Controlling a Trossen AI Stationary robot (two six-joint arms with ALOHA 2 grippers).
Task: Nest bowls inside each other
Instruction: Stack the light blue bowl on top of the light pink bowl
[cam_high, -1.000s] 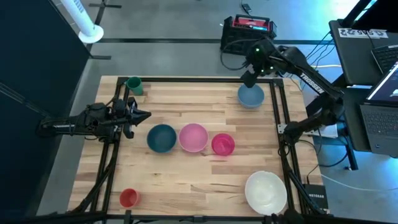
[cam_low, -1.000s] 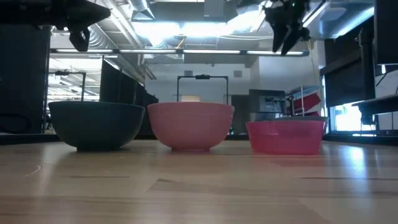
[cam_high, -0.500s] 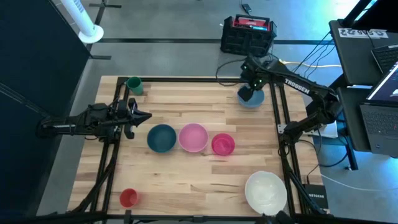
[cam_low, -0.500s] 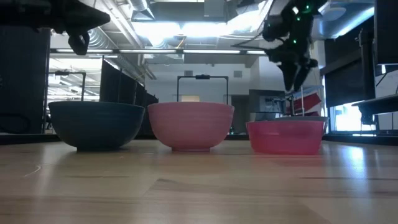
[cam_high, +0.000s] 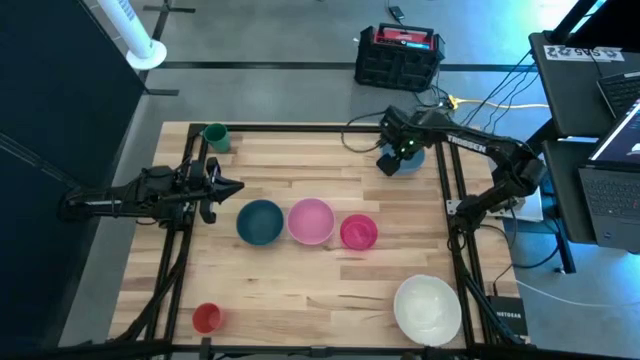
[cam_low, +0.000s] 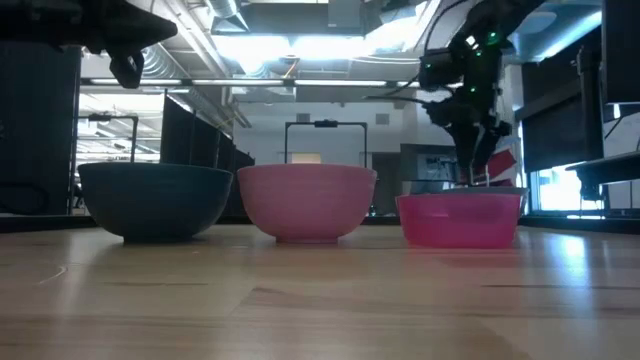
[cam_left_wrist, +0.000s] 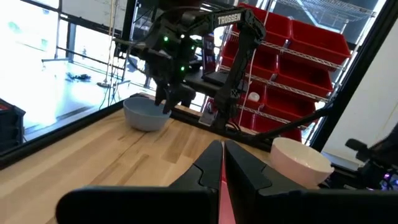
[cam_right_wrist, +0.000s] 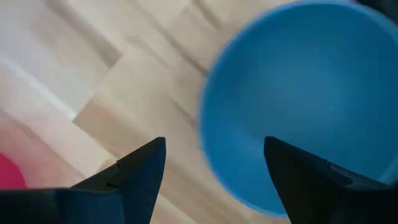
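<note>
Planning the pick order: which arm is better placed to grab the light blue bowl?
Right. The right gripper is open and straddles the rim of the light blue bowl at the far right corner. The left gripper is shut, near the table's left edge.

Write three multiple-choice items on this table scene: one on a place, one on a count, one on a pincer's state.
1. Where does the right pincer hang?
A. over the light blue bowl's rim
B. over the white bowl
C. beside the red cup

2. How many bowls stand in the middle row?
A. two
B. three
C. five

3. How does the left pincer stand?
A. open
B. shut on a bowl
C. shut, holding nothing

Key: 1 A, its open fingers straddle that rim; 2 B, teal, pink, magenta; 3 C, fingers meet, nothing between.
</note>
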